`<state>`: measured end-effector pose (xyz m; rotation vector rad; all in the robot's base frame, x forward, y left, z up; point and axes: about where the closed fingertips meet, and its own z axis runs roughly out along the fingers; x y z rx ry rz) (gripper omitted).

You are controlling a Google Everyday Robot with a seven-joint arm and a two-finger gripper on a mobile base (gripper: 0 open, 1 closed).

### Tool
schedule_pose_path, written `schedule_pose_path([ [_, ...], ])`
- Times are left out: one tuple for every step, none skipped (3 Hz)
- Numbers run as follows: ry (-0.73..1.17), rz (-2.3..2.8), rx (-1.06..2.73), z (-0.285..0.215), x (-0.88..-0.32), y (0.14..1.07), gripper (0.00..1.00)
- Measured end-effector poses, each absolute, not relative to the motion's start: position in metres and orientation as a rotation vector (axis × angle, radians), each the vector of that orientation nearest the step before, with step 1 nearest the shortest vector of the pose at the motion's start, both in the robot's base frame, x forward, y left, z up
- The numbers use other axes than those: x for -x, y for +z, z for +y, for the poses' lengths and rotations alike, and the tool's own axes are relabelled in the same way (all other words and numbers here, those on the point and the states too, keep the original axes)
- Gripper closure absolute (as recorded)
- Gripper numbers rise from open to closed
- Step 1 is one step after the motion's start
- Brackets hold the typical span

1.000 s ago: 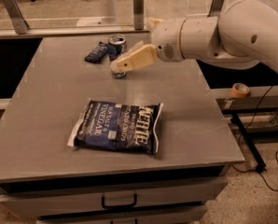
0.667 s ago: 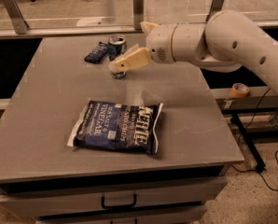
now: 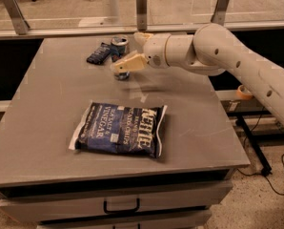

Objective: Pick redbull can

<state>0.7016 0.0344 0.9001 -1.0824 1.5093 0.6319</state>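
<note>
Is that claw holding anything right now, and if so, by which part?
It cannot be told. The claw lies across the middle of the upright redbull can, but whether it actually grips the can does not show.

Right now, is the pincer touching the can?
Cannot tell. The camera view shows the pincer overlapping the can, hiding any contact or gap.

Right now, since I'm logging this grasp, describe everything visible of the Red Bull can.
The redbull can is slim, metal-looking, blue and silver with a silver top. It stands upright on the far side of the grey table, right beside a small dark blue snack packet. The open pincer is at it, and one cream finger crosses in front of its lower half. Contact cannot be told.
</note>
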Motion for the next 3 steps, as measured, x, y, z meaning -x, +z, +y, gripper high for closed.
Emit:
schedule_pose_path([
  [0.688,1.450,1.128,0.065,-0.711,0.903,0.48],
  [0.714,1.397,1.143,0.077,-0.710,0.923,0.70],
  [0.740,1.317,1.110,0.078,-0.700,0.980,0.95],
])
